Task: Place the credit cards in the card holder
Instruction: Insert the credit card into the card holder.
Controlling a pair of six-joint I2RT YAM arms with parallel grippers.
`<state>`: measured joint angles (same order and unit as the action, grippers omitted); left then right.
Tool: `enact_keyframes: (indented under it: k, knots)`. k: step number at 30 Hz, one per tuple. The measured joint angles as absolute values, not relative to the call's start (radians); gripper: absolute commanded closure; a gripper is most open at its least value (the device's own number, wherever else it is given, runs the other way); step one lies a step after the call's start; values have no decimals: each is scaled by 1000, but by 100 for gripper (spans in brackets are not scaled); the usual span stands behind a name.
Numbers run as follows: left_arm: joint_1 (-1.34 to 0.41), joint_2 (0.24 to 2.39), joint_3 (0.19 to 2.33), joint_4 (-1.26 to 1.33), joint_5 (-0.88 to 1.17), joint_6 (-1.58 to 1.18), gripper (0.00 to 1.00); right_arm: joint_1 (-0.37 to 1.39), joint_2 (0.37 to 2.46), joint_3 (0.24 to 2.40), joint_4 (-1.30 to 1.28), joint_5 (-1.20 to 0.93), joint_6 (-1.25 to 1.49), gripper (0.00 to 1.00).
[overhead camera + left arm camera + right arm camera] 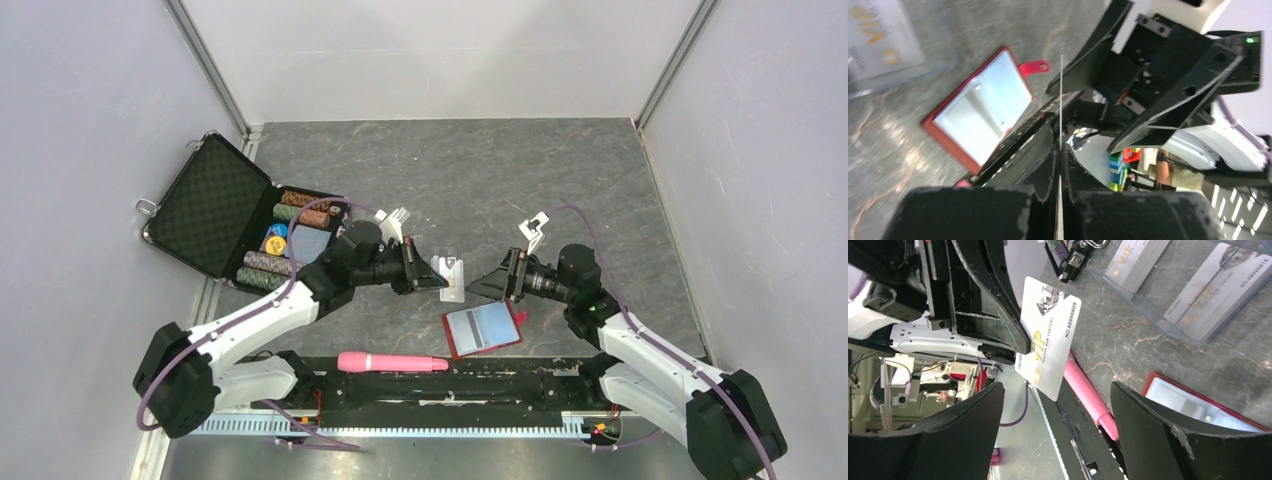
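My left gripper (pixel 436 280) is shut on a credit card, held in the air. In the left wrist view the card (pixel 1061 95) shows edge-on as a thin pale line between the fingers (pixel 1045 175). In the right wrist view the card (pixel 1048 337) is grey with gold VIP print and sticks out of the left gripper's fingers (pixel 998 315). My right gripper (pixel 487 286) is open and empty, facing the card a little apart from it; the card's lower corner lies between its fingers (pixel 973 435). The red card holder (pixel 484 329) lies open on the table below, pale blue pockets up (pixel 980 112).
A clear plastic case (pixel 452 276) holding more cards (pixel 1198 290) lies behind the grippers. A black chip briefcase (pixel 215 205) stands open at the left. A pink pen (pixel 392 362) lies on the near rail. Walls close in both sides.
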<state>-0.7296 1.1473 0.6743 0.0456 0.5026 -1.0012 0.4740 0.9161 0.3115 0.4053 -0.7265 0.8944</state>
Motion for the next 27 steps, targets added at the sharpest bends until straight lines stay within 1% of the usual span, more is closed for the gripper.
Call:
enact_keyframes:
  k: [4,5,8,11,16,22,24,27]
  knots:
    - [-790,1090,684,-132,324,-1007,98,474,906,306,358,-706,869,3]
    - [-809,1085,693,-176,284,-1011,98,474,903,304,346,-701,862,2]
    - [-859,1085,722,-279,177,-1014,98,473,888,303,289,-678,830,2]
    - [-887,1085,725,-302,132,-1023,98,471,868,303,227,-652,788,2]
    - [-911,1081,659,-190,130,-1081,98,466,832,309,81,-579,686,2]
    - [-966,1121,527,11,130,-1182,98,459,850,368,-190,-419,531,2]
    - [-994,1157,511,62,123,-1207,98,456,859,383,-264,-358,492,4]
    - [-1041,1221,507,140,94,-1245,98,454,866,390,-346,-283,449,12]
